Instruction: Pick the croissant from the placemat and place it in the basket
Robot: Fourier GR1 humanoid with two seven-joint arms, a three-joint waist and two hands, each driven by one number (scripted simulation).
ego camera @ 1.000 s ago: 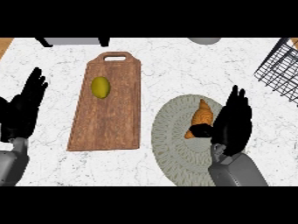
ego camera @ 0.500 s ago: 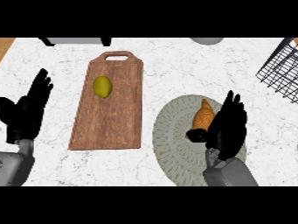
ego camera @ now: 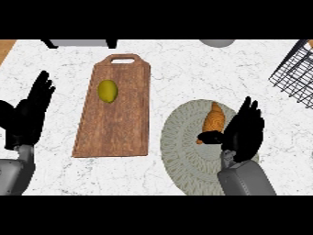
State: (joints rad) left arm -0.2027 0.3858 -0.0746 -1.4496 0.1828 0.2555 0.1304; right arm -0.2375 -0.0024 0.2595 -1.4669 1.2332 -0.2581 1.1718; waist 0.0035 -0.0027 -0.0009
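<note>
Croissant (ego camera: 214, 122) on the round placemat (ego camera: 186, 151), right robot hand (ego camera: 243, 131) just beside it.

Its long axis runs nearly 12 to 6 o'clock, tapered tip toward 12, lower end by the thumb. The right robot hand's fingers are straight and spread, thumb reaching to the croissant's lower end; I cannot tell if it touches. The left robot hand (ego camera: 26, 114) rests open at 9 o'clock, fingers up. A wire basket (ego camera: 302, 75) sits at 2 o'clock; a cutting board (ego camera: 118, 114) carries a yellow-green fruit (ego camera: 107, 91) on the counter (ego camera: 179, 73).

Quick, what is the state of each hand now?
Left hand: open, resting, holding nothing.
Right hand: open beside the croissant, fingers straight, not yet holding it.
</note>
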